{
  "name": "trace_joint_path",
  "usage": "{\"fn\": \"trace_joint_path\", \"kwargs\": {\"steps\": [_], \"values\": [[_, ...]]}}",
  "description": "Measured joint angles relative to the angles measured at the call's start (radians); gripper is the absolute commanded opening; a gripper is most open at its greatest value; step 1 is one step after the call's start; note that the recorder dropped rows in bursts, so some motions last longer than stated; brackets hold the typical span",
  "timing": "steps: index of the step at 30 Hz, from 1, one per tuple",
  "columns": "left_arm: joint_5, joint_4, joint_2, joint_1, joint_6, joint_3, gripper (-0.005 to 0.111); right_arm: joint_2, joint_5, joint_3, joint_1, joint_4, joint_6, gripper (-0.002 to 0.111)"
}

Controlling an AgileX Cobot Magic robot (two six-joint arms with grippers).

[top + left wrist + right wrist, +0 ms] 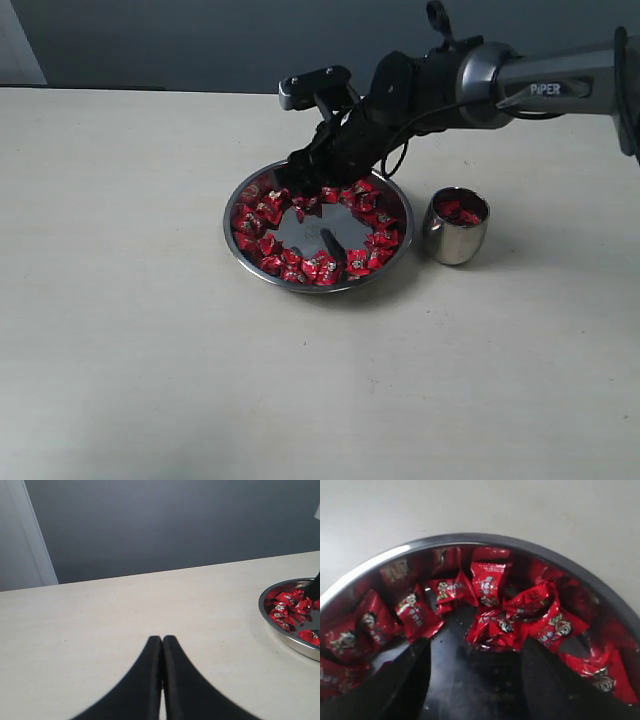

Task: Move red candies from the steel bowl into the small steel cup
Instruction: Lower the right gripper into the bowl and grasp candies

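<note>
Right gripper point(475, 642): jaws part open, empty, low over red candies point(262, 212) at far rim of steel bowl point(232, 240); small steel cup point(452, 243) just beside bowl, few candies inside; most remain in bowl; judged early stage.

One steel bowl point(305, 232), one small steel cup point(455, 238), and red candies point(265, 212): roughly two dozen dished, at least two showing in the cup.
</note>
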Motion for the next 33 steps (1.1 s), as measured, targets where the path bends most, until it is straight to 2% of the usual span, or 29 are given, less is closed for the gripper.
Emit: {"fn": "trace_joint_path", "kwargs": {"steps": [33], "values": [[0.0,0.0,0.0,0.0,0.0,0.0,0.0,0.075,-0.151,0.0,0.0,0.146,0.0,0.053]]}}
